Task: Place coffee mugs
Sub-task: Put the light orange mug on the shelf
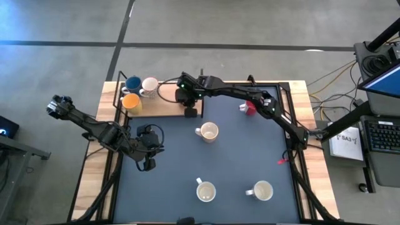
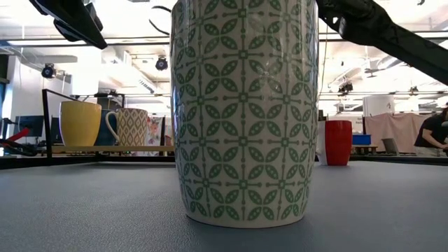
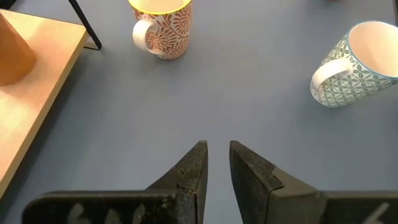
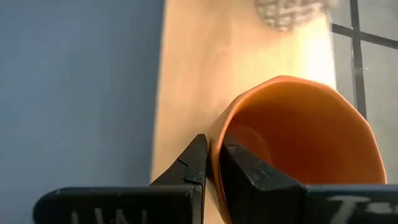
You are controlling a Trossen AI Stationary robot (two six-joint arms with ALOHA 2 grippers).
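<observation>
My right gripper (image 1: 189, 112) reaches over the wooden shelf (image 1: 164, 107) at the table's far side and is shut on an orange mug (image 4: 305, 137), which the wrist hides from the high view. Blue (image 1: 132, 82), white patterned (image 1: 150, 85) and yellow-orange (image 1: 130, 102) mugs stand on the shelf's left end. A red mug (image 1: 248, 108) and three cream mugs (image 1: 208, 132), (image 1: 206, 191), (image 1: 262, 190) stand on the dark mat. My left gripper (image 1: 149, 164) waits above the mat's left side, fingers nearly together (image 3: 217, 146), holding nothing. My right gripper pinches the orange mug's rim (image 4: 219, 121), one finger (image 4: 249, 171) inside the cup and the other (image 4: 189, 165) outside its wall. The fingers come from above, slanting down. The mug's mouth faces up over the shelf; whether its base rests there cannot be told.
A black metal frame (image 1: 120, 94) edges the shelf's left end. In the low view a green-patterned mug (image 2: 241, 112) stands close in front, with the yellow (image 2: 80, 122), patterned (image 2: 133, 126) and red (image 2: 338, 142) mugs behind. Bare mat lies between the cream mugs.
</observation>
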